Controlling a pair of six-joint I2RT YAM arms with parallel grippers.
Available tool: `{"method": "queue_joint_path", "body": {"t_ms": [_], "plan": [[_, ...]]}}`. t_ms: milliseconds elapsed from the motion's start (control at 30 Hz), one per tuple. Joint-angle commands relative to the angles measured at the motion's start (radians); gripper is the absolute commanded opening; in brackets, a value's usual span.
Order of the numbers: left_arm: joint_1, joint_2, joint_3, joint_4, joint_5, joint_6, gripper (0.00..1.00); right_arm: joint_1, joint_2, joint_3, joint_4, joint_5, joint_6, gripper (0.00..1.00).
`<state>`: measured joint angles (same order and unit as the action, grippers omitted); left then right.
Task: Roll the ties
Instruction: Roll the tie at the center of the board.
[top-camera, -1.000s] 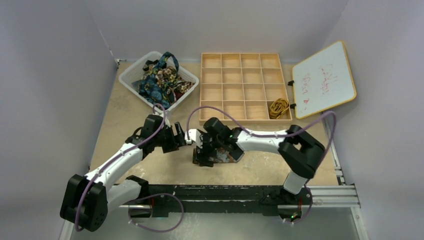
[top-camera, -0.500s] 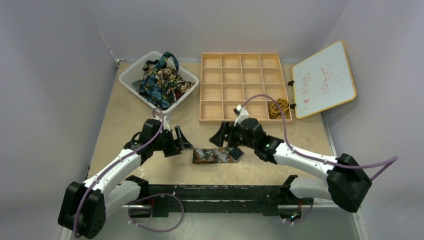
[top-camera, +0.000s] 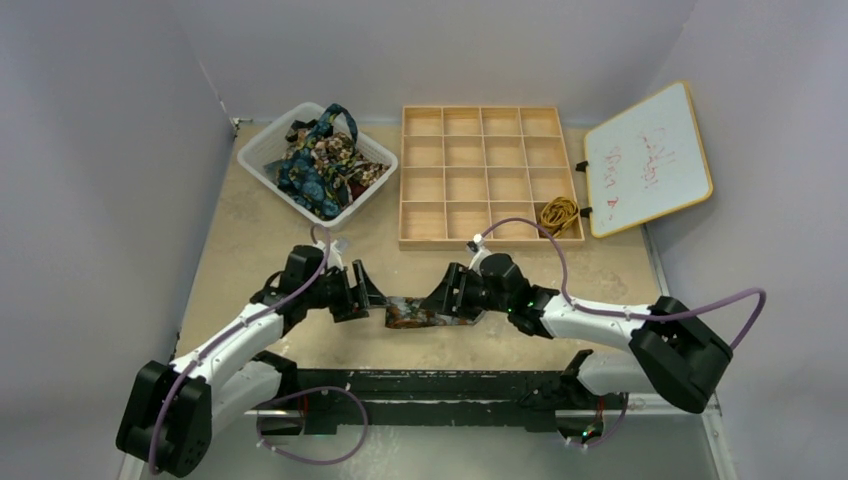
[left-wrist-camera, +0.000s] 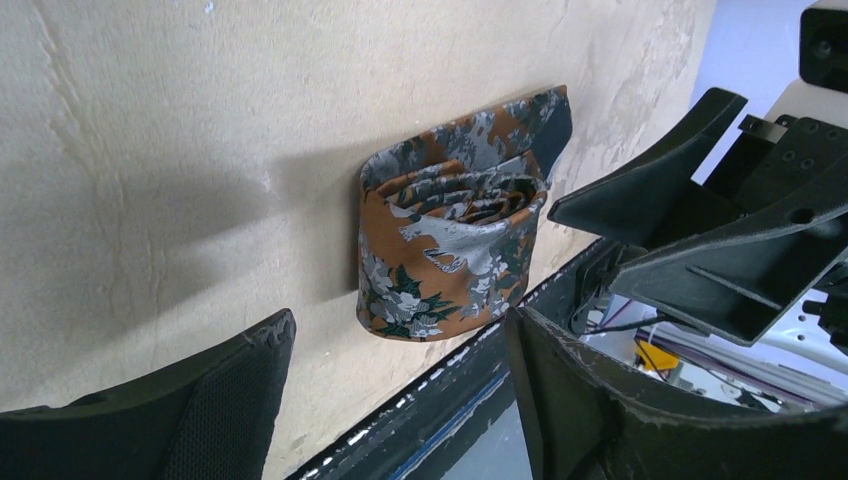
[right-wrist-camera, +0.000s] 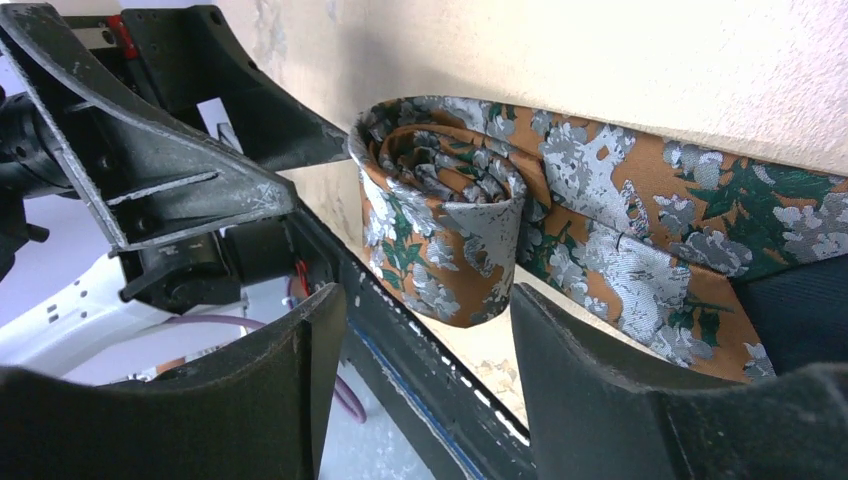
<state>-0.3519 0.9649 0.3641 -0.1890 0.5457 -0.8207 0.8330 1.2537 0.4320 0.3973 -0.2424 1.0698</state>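
orange-grey floral tie (top-camera: 425, 312), loosely rolled at one end, tail flat, more ties (top-camera: 322, 160) heaped behind

— What sits at the back of the beige tabletop (top-camera: 250, 235)?
— A white plastic slatted basket (top-camera: 262, 150) on the left, with a pale wooden tray of square compartments (top-camera: 481, 150) beside it. A yellow-framed whiteboard, scribbled in red, leans to the right of the tray.

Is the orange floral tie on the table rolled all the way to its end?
No: the orange floral tie is coiled at one end, but a flat stretch runs on along the table.
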Motion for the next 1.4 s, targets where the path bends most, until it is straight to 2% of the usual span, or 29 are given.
{"method": "queue_joint_path", "body": {"t_ms": [0,100,200,733,1367], "plan": [[0.002,0.034,-0.014,0.091,0.071,-0.005,0.75,0.003,0.037,0.045,0.036,-0.042,0.006,0.64],[0.003,0.061,-0.017,0.121,0.098,0.003,0.75,0.003,0.055,0.045,0.038,-0.047,0.012,0.64],[0.002,0.084,-0.022,0.146,0.115,0.008,0.74,0.001,0.081,0.049,0.039,-0.045,0.018,0.55],[0.003,0.175,-0.047,0.265,0.198,0.018,0.71,-0.036,0.199,0.086,0.098,-0.066,-0.028,0.27],[0.002,0.301,-0.08,0.457,0.225,-0.058,0.66,-0.097,0.397,0.146,0.158,-0.175,-0.079,0.23]]}}
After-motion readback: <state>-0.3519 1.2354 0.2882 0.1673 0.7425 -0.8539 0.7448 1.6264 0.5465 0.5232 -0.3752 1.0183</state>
